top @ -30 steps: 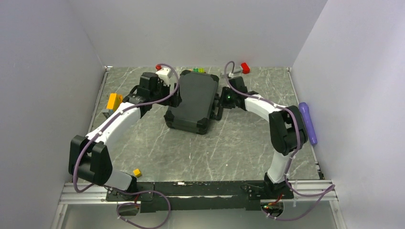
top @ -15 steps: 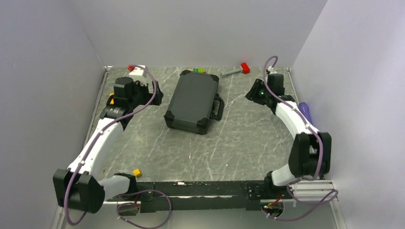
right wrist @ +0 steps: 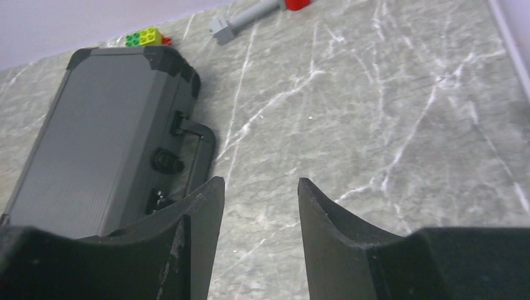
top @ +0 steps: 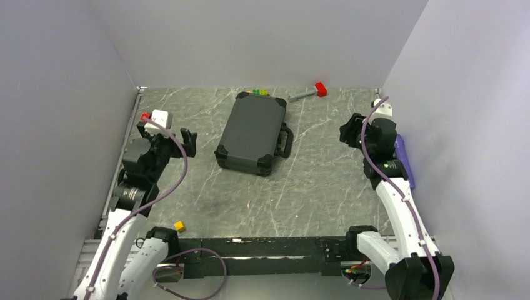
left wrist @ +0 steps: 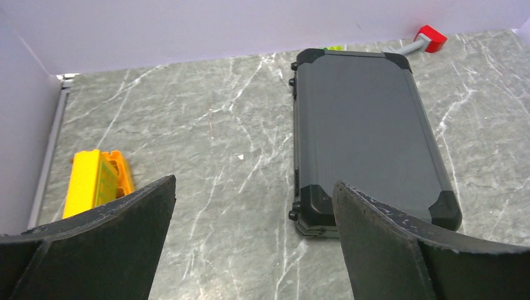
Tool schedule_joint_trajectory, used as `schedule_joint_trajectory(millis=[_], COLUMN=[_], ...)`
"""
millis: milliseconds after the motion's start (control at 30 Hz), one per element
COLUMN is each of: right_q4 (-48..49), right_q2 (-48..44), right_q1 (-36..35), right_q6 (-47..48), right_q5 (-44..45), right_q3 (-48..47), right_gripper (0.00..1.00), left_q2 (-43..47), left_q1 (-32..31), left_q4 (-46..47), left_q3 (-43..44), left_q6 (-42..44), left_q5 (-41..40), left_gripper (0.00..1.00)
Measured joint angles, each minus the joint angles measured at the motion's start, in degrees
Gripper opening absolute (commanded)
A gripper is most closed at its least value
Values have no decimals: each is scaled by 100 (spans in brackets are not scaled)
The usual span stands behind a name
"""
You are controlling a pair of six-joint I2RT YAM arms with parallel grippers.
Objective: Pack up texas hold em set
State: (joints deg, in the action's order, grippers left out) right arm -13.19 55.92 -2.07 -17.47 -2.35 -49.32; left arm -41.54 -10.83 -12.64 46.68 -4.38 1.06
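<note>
1. The top view hangs high on the near side of the case [top: 253,132], looks down and forward to the back wall [top: 262,44], and sees the case from afar.
2. The left wrist view sits low, left of the case and much nearer, and faces the back wall along the case's lid.
3. The right wrist view sits low, right of the case, on its handle [right wrist: 199,149] side.
4. All three share the case and the red tool [top: 310,92] beyond it.

We find the briefcase [top: 253,132] lying flat on the counter [top: 312,181]. Just behind it sit small bricks [top: 259,92], and behind to its right a toy hammer [top: 309,92]. Left of it lies a block [left wrist: 97,181], far to its right a cylinder [top: 406,169], and before it to the left a cube [top: 179,226].
</note>
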Motion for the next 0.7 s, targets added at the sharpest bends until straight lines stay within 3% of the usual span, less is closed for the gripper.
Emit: schedule_joint_trajectory(millis=[300,700], right_q4=[90,122], right_q2=[-590,-809], right_q1=[0,0], right_q6=[361,557], right_q5=[553,723], right_q3=[271,308], right_gripper=[55,57], left_q2=[1040,901], left_q1=[-2,-2], left_q4=[-74,-170], left_q3=[-562,-586], left_q6=[114,105], left_q5=[-557,-763], left_gripper=[99,99])
